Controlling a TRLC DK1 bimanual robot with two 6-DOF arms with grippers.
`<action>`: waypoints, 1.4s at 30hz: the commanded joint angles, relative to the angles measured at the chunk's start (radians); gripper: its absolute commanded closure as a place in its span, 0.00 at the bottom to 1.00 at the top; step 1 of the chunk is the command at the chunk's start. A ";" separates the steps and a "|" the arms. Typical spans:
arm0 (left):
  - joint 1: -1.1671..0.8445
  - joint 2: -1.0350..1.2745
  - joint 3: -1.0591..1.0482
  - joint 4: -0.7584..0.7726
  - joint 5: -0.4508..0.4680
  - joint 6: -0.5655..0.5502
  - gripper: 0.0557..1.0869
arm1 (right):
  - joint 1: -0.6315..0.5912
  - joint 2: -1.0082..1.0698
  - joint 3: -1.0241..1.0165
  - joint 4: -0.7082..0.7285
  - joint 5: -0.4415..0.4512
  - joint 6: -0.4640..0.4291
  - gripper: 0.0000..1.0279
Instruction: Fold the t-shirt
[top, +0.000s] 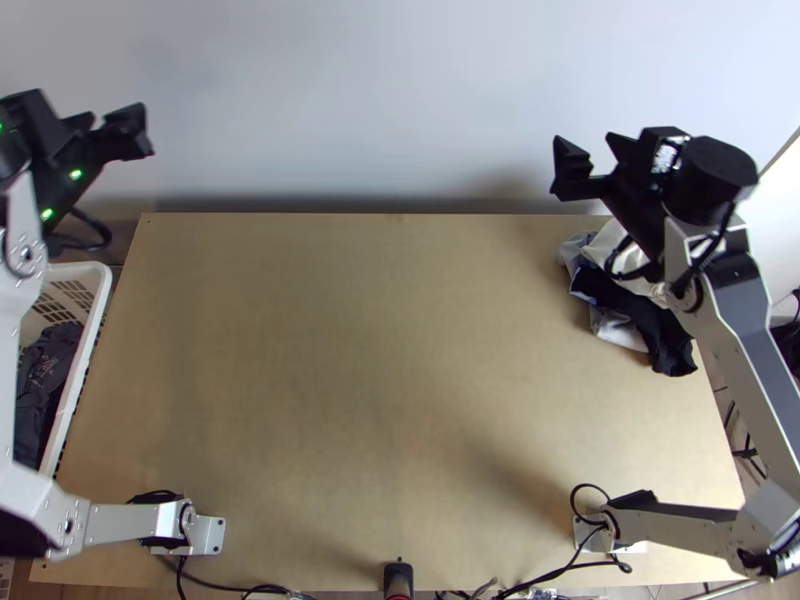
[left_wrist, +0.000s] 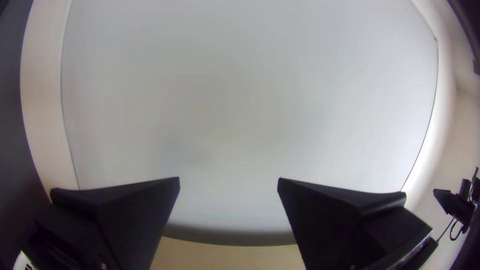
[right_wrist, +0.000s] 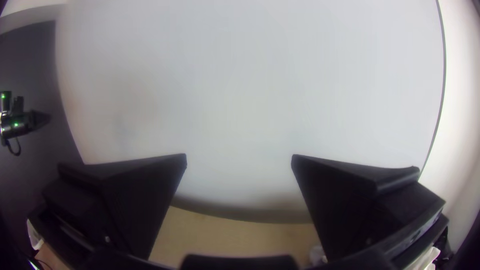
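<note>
- Lying bunched at the counter's 2 o'clock edge, pale and black clothes
- Left gripper, toward 10 o'clock, fingers wide apart
- Right gripper, toward 1 o'clock, fingers spread too
- Basket at 9 o'clock, dark cloth inside; which piece is the t-shirt, I cannot tell

One camera is up high over the near edge of the table and looks steeply down. The left and right wrist cameras sit closer to the big pale wall and face it. All three see that wall and some of the table.
</note>
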 joint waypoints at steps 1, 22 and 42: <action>-0.014 0.109 0.074 -0.043 -0.007 0.011 0.07 | 0.009 0.069 0.054 0.004 0.023 -0.003 0.05; 0.412 0.101 -0.242 0.000 0.000 0.142 0.06 | 0.066 0.096 0.078 0.004 0.054 -0.003 0.05; 0.805 0.471 -0.262 0.233 0.005 0.194 0.06 | 0.092 0.055 -0.006 -0.032 0.064 -0.011 0.05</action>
